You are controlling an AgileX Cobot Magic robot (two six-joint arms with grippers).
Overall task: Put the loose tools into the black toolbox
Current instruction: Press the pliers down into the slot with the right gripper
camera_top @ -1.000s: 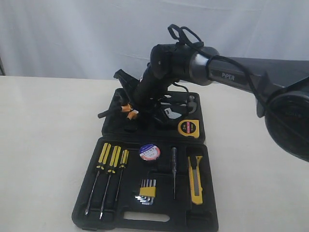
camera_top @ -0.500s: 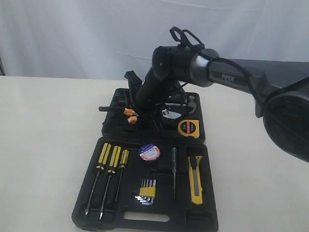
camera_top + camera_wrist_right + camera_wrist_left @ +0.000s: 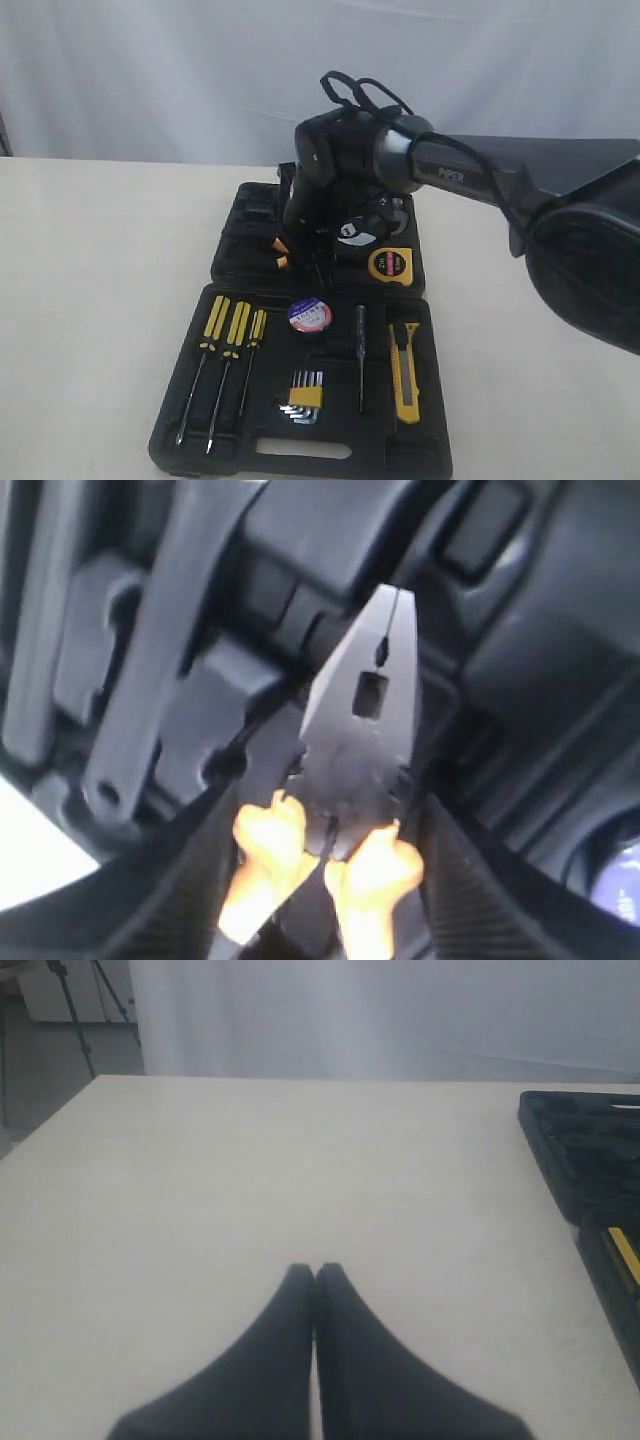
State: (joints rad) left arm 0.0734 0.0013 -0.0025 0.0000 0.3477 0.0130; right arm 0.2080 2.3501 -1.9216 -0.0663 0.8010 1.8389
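Note:
The black toolbox lies open in the exterior view, and its edge also shows in the left wrist view. My right gripper is shut on the orange-and-black-handled pliers, their nose pointing into a recess of the far half. From outside, only the orange handle tips show below the wrist. In the near half lie the tape roll and the utility knife. The yellow tape measure sits in the far half. My left gripper is shut and empty above bare table.
Three yellow-handled screwdrivers, a hex key set and a thin probe sit in the near half. The far half is empty to the left of the pliers. A white curtain hangs behind the table.
The right wrist has turned and dropped over the far half. The pliers, which stuck out sideways to the left, now point down into the case.

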